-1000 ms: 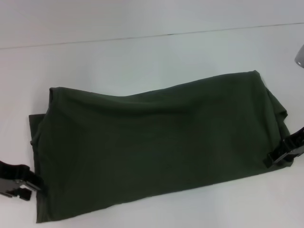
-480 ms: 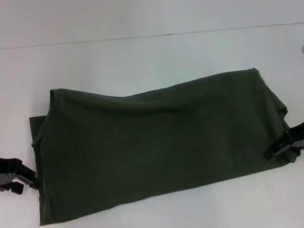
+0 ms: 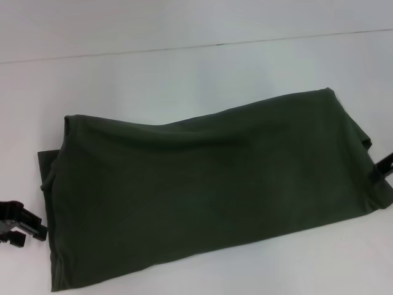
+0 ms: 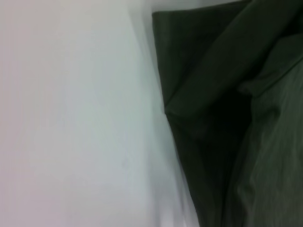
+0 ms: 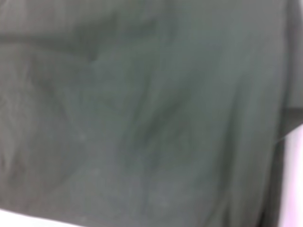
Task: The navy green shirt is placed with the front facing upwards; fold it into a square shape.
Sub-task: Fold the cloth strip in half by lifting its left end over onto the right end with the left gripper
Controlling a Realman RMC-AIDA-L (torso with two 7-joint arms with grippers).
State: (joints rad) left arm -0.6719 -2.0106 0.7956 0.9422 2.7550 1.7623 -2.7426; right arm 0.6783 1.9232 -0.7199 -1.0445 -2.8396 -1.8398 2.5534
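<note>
Both grippers have pulled back from the shirt. A second ago each one sat right at a short end of it. Now the left gripper is off the cloth at about 8 o'clock, just beside the left edge, and the right gripper is only a small dark bit at 3 o'clock, almost out of view.

The shirt lies on the white table as a long green band with its plain side up, stretching from 8 o'clock to 2 o'clock. It looks folded once lengthwise. I think it still needs folding end to end to make a square.

The left gripper looks open and holds nothing. I cannot tell about the right one.
</note>
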